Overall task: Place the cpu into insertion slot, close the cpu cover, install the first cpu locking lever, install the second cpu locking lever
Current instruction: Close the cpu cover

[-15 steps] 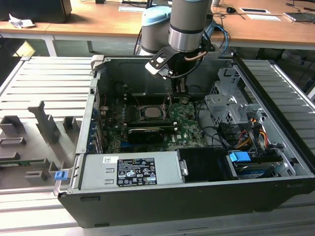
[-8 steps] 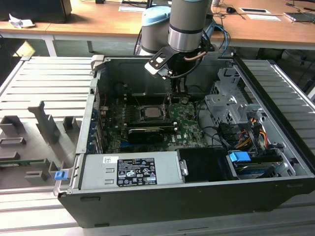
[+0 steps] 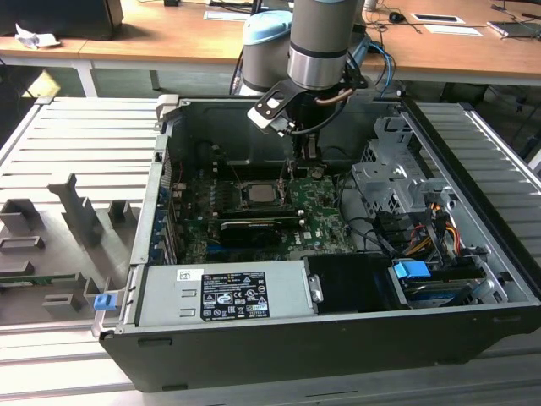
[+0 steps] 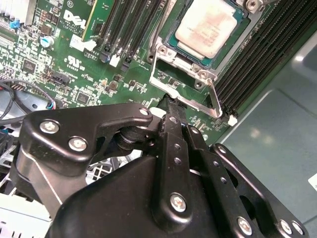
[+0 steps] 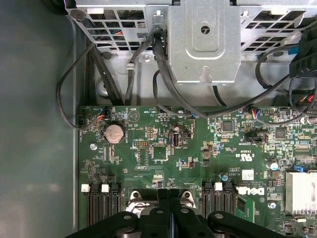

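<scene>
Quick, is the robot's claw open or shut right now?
Gripper: shut, holding nothing I can see, tip at the silver locking lever beside the cpu.

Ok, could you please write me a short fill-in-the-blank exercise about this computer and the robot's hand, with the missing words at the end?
1. The cpu lies in the insertion slot of a ____ circuit board.
2. In the exterior view, the hand hangs over the board, inside a computer case whose side is ____.
3. In the first wrist view, the coin battery on the board has a ____ shape.

Missing words: green; open; round.
</scene>
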`<state>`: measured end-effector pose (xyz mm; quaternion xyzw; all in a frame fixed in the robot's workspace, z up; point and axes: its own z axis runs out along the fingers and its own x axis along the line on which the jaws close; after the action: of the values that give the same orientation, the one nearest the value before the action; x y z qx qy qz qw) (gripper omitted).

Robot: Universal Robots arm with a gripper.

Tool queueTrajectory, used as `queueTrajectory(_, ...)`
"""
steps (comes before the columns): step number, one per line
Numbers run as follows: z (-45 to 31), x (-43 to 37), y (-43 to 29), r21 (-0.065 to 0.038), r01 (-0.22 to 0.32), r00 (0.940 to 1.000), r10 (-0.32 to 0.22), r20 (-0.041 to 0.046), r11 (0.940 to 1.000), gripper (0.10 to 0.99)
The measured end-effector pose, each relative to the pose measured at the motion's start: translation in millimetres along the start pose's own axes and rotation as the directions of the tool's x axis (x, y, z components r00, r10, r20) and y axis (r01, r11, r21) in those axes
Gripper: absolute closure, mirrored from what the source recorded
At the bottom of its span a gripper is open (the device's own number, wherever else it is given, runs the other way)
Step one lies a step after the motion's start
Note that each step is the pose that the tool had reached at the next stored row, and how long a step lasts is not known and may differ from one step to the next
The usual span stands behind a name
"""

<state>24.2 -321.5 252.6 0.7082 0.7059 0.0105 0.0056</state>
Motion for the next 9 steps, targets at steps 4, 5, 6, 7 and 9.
queueTrajectory(4,0.0,0.0,-0.6,0.000,0.000,1.0000,0.000,0.0000,1.0000,0.980)
queueTrajectory(5,0.0,0.0,-0.6,0.000,0.000,1.0000,0.000,0.0000,1.0000,0.980)
queueTrajectory(6,0.0,0.0,-0.7,0.000,0.000,1.0000,0.000,0.0000,1.0000,0.980)
queueTrajectory(7,0.0,0.0,-1.0,0.000,0.000,1.0000,0.000,0.0000,1.0000,0.980)
queueTrajectory(9,0.0,0.0,-1.5,0.000,0.000,1.0000,0.000,0.0000,1.0000,0.980)
